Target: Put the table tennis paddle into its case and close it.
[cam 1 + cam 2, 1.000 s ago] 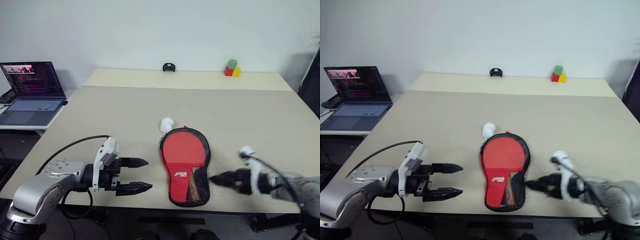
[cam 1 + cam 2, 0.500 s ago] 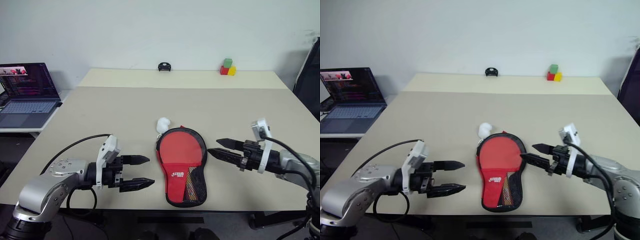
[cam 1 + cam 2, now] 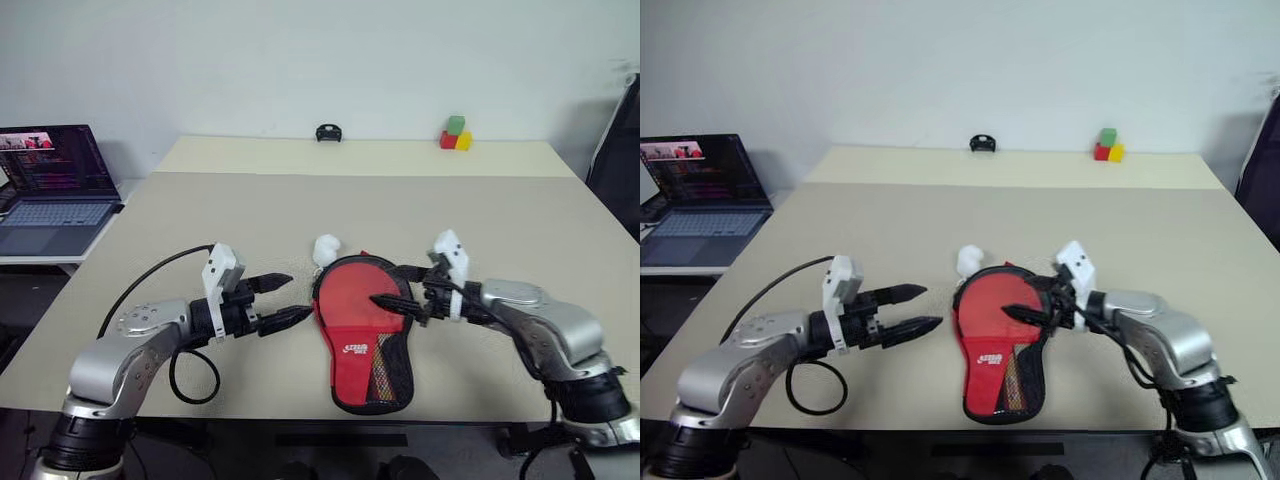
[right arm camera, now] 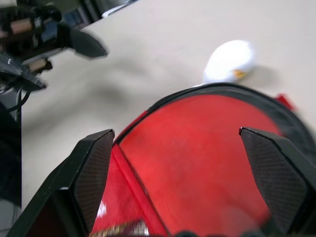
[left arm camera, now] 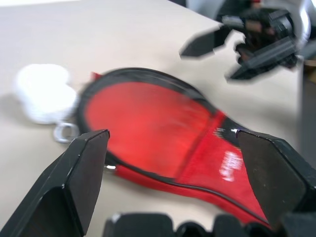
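Observation:
The table tennis paddle [image 3: 360,303] lies flat at the table's front middle, red face up, inside the black rim of the case [image 3: 404,385]. Its handle sits under the mesh toward me. My left gripper [image 3: 297,296] is open just left of the case's rim, pointing at it. Open too, my right gripper [image 3: 387,285] hovers over the right side of the red face. In the left wrist view the red face [image 5: 148,123] lies between my fingers [image 5: 74,187]. The right wrist view has the red face [image 4: 207,148] close below.
A small white charm on a ring rests against the case's far end. A laptop [image 3: 50,185] stands on a side table at the left. Coloured blocks [image 3: 455,135] and a small black object [image 3: 327,133] sit at the table's far edge.
My right gripper has swung left and forward, rolling, from beside the case to over the paddle's face. My left gripper has moved forward to the case's left rim. Both stay open.

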`<move>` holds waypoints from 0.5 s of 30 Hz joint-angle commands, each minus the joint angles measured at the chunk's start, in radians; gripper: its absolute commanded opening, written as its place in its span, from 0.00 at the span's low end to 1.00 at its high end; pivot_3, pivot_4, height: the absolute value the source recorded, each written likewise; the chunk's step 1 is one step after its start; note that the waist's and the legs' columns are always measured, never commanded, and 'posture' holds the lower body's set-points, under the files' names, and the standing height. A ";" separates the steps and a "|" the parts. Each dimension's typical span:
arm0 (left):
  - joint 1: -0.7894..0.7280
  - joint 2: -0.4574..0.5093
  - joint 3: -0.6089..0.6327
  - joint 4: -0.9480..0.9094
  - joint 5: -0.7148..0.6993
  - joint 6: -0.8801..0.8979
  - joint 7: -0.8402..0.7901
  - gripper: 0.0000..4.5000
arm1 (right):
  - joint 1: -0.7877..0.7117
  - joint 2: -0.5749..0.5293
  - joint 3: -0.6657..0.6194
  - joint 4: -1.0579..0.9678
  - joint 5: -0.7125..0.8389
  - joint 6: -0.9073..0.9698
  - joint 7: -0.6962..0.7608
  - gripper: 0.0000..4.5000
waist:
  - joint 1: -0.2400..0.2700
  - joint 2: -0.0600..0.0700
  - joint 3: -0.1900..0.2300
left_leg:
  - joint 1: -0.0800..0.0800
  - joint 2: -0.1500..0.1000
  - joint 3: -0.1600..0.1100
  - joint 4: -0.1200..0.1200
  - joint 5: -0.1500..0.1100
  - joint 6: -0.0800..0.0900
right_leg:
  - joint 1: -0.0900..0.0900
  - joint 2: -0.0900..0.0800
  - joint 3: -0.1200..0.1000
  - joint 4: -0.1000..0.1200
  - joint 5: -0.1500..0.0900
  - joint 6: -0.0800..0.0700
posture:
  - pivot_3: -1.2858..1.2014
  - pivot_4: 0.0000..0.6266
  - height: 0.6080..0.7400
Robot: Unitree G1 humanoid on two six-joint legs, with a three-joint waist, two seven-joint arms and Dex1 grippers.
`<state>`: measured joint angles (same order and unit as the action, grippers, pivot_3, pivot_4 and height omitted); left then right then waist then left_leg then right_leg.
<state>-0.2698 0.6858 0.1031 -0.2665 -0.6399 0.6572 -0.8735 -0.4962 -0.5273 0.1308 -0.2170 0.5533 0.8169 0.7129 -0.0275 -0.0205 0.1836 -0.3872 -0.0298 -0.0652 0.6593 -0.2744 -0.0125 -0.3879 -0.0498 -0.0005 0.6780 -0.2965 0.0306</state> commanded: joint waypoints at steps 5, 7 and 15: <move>-0.121 -0.058 0.004 0.135 0.136 -0.091 0.138 1.00 | 0.023 0.091 0.087 0.054 -0.120 -0.039 -0.068 0.99 | 0.003 0.000 0.000 | -0.003 0.000 -0.002 0.002 0.000 -0.001 | -0.002 0.000 -0.003 0.000 0.000 0.000 | 0.52 0.24 1.00; -0.144 -0.067 0.001 0.163 0.158 -0.106 0.147 1.00 | 0.034 0.101 0.097 0.059 -0.139 -0.043 -0.075 0.99 | 0.003 0.000 0.000 | -0.004 -0.001 -0.003 0.002 0.000 -0.001 | -0.002 -0.001 -0.003 0.000 0.000 0.000 | 0.52 0.24 1.00; -0.305 -0.137 -0.044 0.352 0.255 -0.126 0.215 1.00 | 0.082 0.112 0.148 0.084 -0.234 -0.074 -0.088 0.99 | 0.002 -0.001 0.000 | -0.004 -0.002 -0.006 0.003 0.002 -0.004 | -0.001 -0.001 -0.007 0.001 0.000 0.000 | 0.52 0.24 1.00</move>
<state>-0.5411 0.5578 0.0641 0.0644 -0.4068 0.5531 -0.6745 -0.4376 -0.4155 0.2595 -0.1480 0.3323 0.7377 0.6266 -0.0253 -0.0210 0.1832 -0.3912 -0.0315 -0.0710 0.6621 -0.2726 -0.0164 -0.3886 -0.0508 -0.0078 0.6798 -0.2963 0.0305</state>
